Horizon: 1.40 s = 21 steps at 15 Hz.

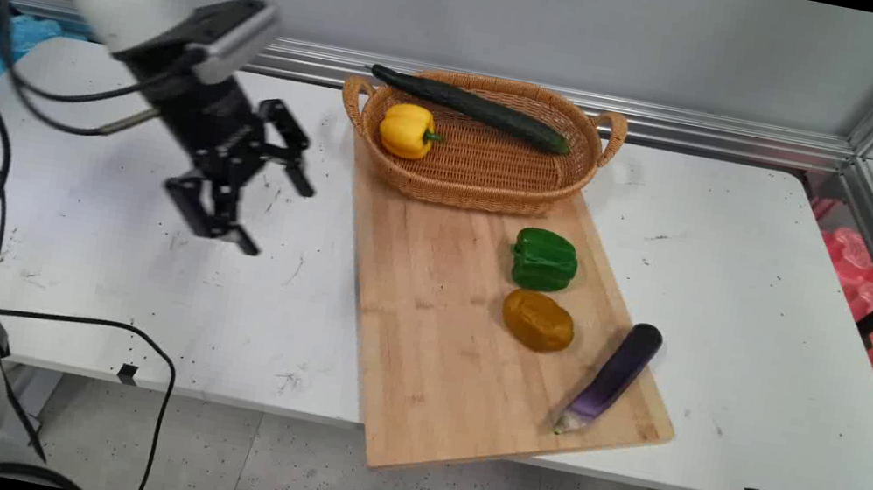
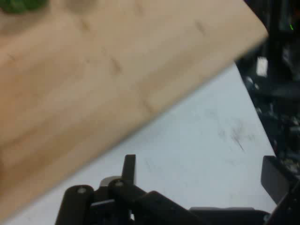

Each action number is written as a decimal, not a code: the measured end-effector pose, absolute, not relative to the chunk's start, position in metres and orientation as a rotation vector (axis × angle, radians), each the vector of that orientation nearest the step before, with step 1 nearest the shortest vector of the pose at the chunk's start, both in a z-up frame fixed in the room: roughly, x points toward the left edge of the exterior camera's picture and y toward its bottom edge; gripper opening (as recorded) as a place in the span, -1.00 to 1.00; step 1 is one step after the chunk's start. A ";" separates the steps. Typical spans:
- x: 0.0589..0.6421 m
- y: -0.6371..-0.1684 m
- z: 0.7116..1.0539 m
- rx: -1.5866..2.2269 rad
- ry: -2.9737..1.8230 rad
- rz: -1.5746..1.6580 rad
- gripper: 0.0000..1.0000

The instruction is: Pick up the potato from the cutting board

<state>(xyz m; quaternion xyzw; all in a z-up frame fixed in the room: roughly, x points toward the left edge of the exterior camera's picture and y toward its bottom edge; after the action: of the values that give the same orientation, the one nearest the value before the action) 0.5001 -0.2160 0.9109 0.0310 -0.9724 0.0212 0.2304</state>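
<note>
At the near edge of the white surface (image 1: 127,291), a long wooden cutting board (image 1: 433,315) is lying at a slant, its near corner jutting out past the surface's front edge. Nearest on the board, a purple eggplant (image 1: 614,377) is resting close to the right edge, its pale stem end pointing toward the near side. Just beyond it and to its left, a brownish-orange potato-like vegetable (image 1: 537,320) is sitting on the wood, and close behind that a green bell pepper (image 1: 544,259) is lying, a narrow gap showing between the two. To the left of the board, over bare surface, the black hand (image 1: 266,203) is hanging in the air, released, its two fingers spread wide with nothing between them and touching nothing. In the hand view the hand (image 2: 199,173) is looking down at the board's (image 2: 93,84) edge and the surface (image 2: 197,150) beside it, with a sliver of the green pepper (image 2: 18,4) in the top left corner. At the far end, a wicker basket (image 1: 490,187) with two handles is sitting on the board's far end. Inside it a yellow bell pepper (image 1: 408,130) is lying at the left, and a long dark cucumber (image 1: 473,108) is stretching along the back rim.
</note>
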 end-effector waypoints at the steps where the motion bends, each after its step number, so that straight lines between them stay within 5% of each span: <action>1: 0.492 -0.221 0.911 0.098 -2.664 0.065 1.00; 21: 0.295 -0.313 0.837 0.182 -2.614 0.156 1.00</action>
<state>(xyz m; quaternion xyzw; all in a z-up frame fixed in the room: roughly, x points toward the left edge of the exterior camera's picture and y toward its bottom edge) 0.2945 -0.3132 0.8366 0.0669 -0.9628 0.0576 0.2555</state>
